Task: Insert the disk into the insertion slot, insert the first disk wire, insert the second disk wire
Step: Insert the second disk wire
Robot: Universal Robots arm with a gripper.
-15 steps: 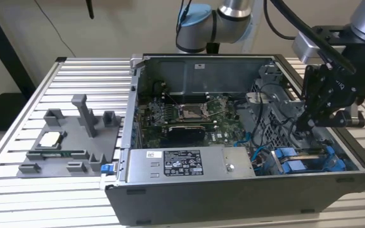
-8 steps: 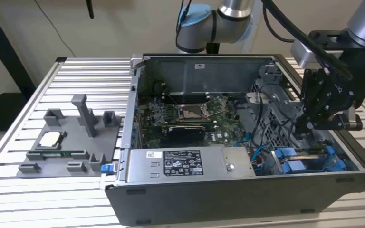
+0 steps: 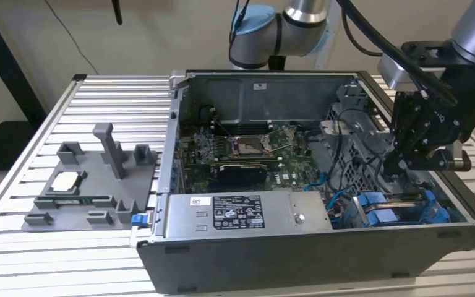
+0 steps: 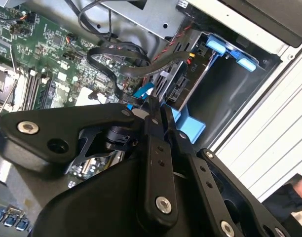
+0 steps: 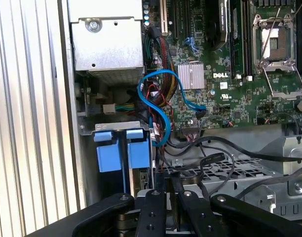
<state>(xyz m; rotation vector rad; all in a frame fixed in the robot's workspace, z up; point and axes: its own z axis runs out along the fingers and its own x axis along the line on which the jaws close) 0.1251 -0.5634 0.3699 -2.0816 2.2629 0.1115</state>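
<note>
Apparently my gripper (image 4: 158, 116) was pinched on a thin black disk wire (image 4: 116, 54) beside the blue carrier frame (image 4: 188, 121), lower right of the exterior view. I judged the wire limp and light, its plug fragile; grip belonged at the connector body.

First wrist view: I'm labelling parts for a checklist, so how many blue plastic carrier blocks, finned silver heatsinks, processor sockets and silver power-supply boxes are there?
Blue plastic carrier blocks: 2
Finned silver heatsink: 1
Processor socket: 1
Silver power-supply box: 1
Total: 5
</note>
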